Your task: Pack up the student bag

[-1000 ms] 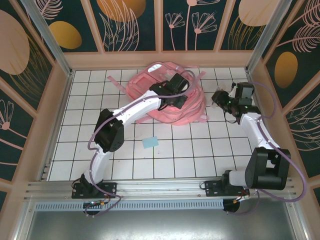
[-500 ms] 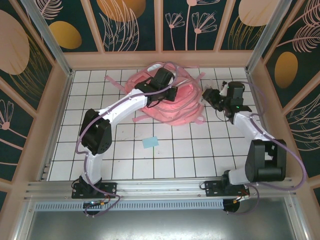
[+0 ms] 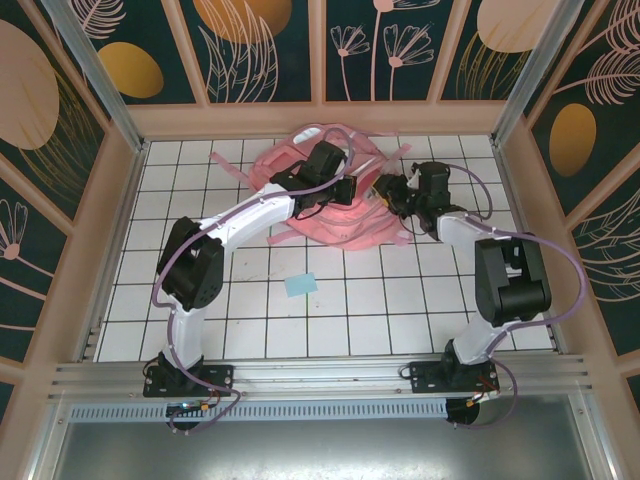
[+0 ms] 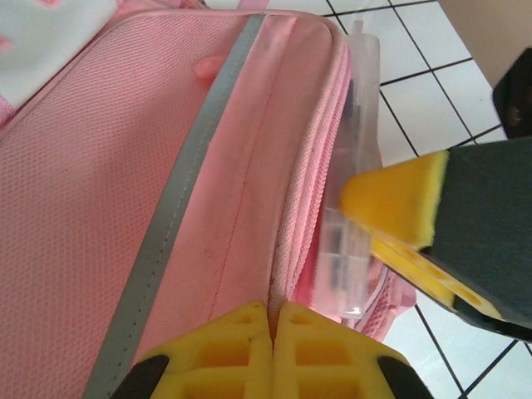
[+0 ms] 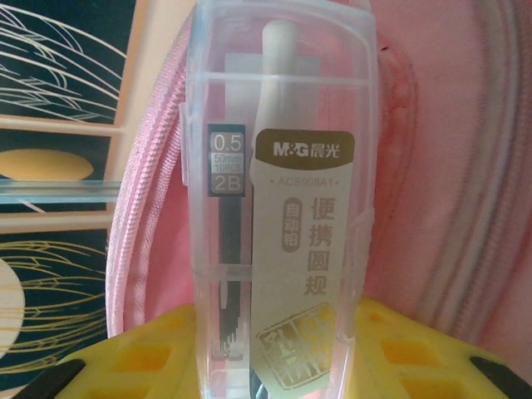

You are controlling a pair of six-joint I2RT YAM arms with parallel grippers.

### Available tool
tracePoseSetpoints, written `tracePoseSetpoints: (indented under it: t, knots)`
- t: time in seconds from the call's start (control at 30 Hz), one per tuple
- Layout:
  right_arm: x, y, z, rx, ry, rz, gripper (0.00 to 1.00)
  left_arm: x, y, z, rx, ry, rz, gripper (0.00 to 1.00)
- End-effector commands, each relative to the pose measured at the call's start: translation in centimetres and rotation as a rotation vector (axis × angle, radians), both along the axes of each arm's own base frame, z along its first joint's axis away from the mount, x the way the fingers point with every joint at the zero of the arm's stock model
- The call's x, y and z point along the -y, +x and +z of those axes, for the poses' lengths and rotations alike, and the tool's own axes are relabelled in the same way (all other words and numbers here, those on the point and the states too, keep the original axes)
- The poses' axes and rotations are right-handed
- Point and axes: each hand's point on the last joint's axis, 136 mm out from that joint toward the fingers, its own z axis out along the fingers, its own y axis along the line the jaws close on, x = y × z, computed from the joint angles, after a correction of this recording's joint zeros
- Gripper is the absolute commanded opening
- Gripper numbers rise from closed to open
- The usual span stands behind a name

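Two pincers now meet at the student bag (image 3: 345, 215). The right pincer (image 5: 278, 357), grasping a clear plastic case (image 5: 283, 166), has swung in from the right side of the worktop (image 3: 250, 320) to the zip, so the case's far end sits at the mouth and insertion looks close. The left pincer (image 4: 273, 349), clenched on fabric beside the zip, has stayed in place. The student bag lies flat at the far middle of the worktop, its long axis running far-left to near-right and its zipped edge facing the right arm.
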Motion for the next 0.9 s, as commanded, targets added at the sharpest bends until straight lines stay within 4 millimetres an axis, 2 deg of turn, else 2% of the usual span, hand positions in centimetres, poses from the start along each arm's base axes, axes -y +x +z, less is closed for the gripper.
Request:
tracePoseSetpoints:
  t: [0.0,0.1,0.17,0.27,0.33,0.37,0.5,0.67,0.87]
  knots:
    - [-2.8,0.9,2.7,0.068,0.082,0.059,0.39,0.7,-0.1,4.6,0.063,-0.123,-0.015,0.00]
    - [-3.7,1.2,2.7,0.058,0.081,0.083,0.43,0.8,-0.2,4.5,0.060,-0.130,-0.016,0.00]
    - [-4.5,1.1,2.6,0.053,0.085,0.111,0.50,0.8,-0.3,4.6,0.060,-0.134,-0.017,0.00]
    - [-5.2,0.9,2.7,0.058,0.092,0.138,0.50,0.7,-0.3,4.8,0.066,-0.134,-0.015,0.00]
    - [-5.4,0.8,2.8,0.062,0.082,0.157,0.57,0.6,-0.2,4.8,0.069,-0.134,-0.012,0.00]
    - [-5.2,0.8,2.8,0.066,0.072,0.158,0.60,0.6,-0.2,4.8,0.068,-0.132,-0.009,0.00]
    - [-4.2,0.5,2.8,0.079,0.010,0.142,0.62,0.2,-0.2,5.0,0.078,-0.126,0.004,0.00]
    - [-1.9,0.1,3.3,0.107,-0.112,0.098,0.71,-0.4,0.1,5.4,0.086,-0.127,0.018,0.00]
    - [0.2,0.2,3.8,0.126,-0.167,0.056,0.73,-0.7,0.2,6.0,0.094,-0.135,0.022,0.00]
